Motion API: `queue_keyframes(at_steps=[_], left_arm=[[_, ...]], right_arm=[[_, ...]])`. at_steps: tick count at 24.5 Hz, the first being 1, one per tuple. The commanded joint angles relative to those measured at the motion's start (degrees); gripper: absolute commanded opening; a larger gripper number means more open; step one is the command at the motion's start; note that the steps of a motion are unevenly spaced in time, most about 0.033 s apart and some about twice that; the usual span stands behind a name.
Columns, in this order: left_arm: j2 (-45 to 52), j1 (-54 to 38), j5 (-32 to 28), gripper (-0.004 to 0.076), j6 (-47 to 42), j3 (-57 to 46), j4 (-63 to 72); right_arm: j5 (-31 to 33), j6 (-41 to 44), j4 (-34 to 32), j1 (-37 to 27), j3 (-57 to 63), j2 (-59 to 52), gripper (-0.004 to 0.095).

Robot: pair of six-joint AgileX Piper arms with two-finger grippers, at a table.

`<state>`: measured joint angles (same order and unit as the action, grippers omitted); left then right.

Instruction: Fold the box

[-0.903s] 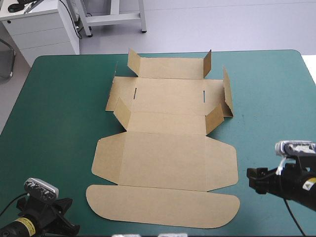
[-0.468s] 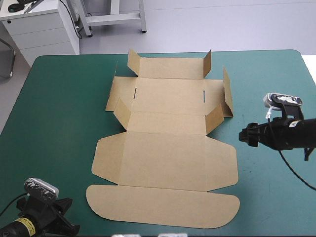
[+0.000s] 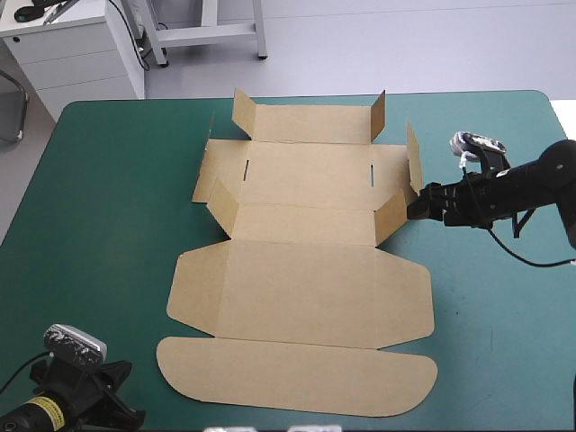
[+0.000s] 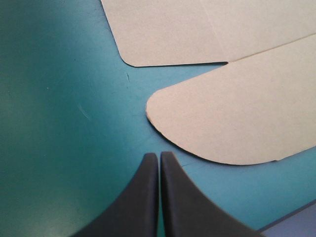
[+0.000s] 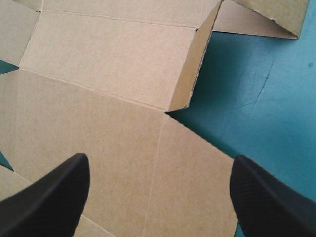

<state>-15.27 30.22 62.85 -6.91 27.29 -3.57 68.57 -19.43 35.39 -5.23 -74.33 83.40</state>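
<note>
1. The box [image 3: 306, 288] lies mostly flat in the middle of the teal-green tabletop [image 3: 99, 207]. Its lid end is at the near side, and only the small corner flaps [image 3: 243, 112] and the side panels' outer strips on its far half stand up.
2. Your right tool [image 3: 417, 208] hangs at the box's right edge, its black fingers [image 5: 54, 197] spread wide with nothing between them. The raised near-right flap [image 3: 391, 216] stands just ahead of it.
3. Your left tool [image 4: 159, 156] is clenched on nothing at the near-left corner, just beside the rounded lid flap [image 4: 237, 113] and not touching it.
4. The step in hand looks like raising the right side wall. Bring the spread fingers in low so one slides under the board's edge, not over it.
5. The right tool seems to sit well above the board, but the overhead view does not settle that. Check the wrist view before you commit.
6. Lift along the crease, since thin board will likely buckle if pushed from its end.
7. Have the left tool ready to pin the panel, as the sheet may slide.
</note>
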Motion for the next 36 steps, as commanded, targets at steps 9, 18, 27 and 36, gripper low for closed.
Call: queue_keyframes(at_steps=[9, 18, 27, 36], left_arm=[[-0.84, 0.21, -3.07, -0.0008, -0.31, 1.44, 0.08], [-0.84, 0.21, -3.07, -0.0008, -0.31, 1.44, 0.08], [-0.84, 0.21, -2.97, -0.0008, -0.60, 1.44, 0.20], [-0.84, 0.21, -2.97, -0.0008, -0.60, 1.32, 0.44]], right_arm=[[0.75, -1.00, 5.78, -0.11, -7.73, 10.61, 0.0724], [-3.45, -1.96, 6.32, 5.12, -7.73, 15.26, 0.0723], [-7.75, 2.29, 2.16, 9.10, -11.00, 19.10, 0.0619], [-7.84, 2.12, -0.43, 9.10, -11.02, 19.57, 0.0282]])
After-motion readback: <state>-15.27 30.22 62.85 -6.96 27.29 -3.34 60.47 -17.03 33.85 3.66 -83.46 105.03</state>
